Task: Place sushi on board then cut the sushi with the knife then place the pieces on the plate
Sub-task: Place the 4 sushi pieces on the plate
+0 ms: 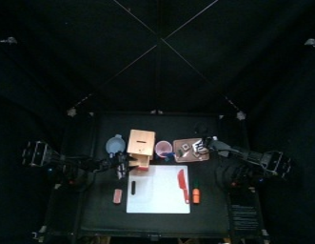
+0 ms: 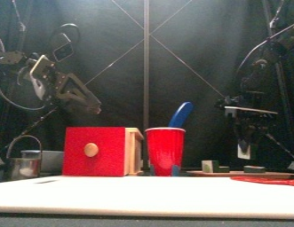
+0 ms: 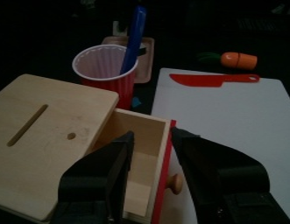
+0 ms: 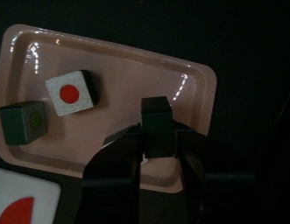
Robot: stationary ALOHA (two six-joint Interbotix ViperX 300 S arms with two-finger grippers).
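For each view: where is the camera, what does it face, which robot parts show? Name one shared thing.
Top: high above, looking down on the white cutting board; left arm, right arm.
Front: table's front edge, level toward the wooden box; both arms.
Left wrist: left arm, facing the box's drawer; left hand open.
Right wrist: right arm, facing the pink tray; right hand grips a sushi piece.
Shared: red cup, front and left wrist.

We find the black tabletop (image 1: 99,217) carrying a white cutting board (image 1: 160,197) at the middle of its front edge. Behind the board, toward the back edge, stand a pale wooden box (image 1: 141,149), a red cup (image 1: 164,149) and a pink tray (image 1: 189,148) in a row. An orange toy (image 1: 194,197) lies just beside the board on the side of the tabletop's right edge. A reddish toy (image 1: 118,194) lies near the board's opposite side. A round metal pot (image 2: 27,165) sits toward the left edge.
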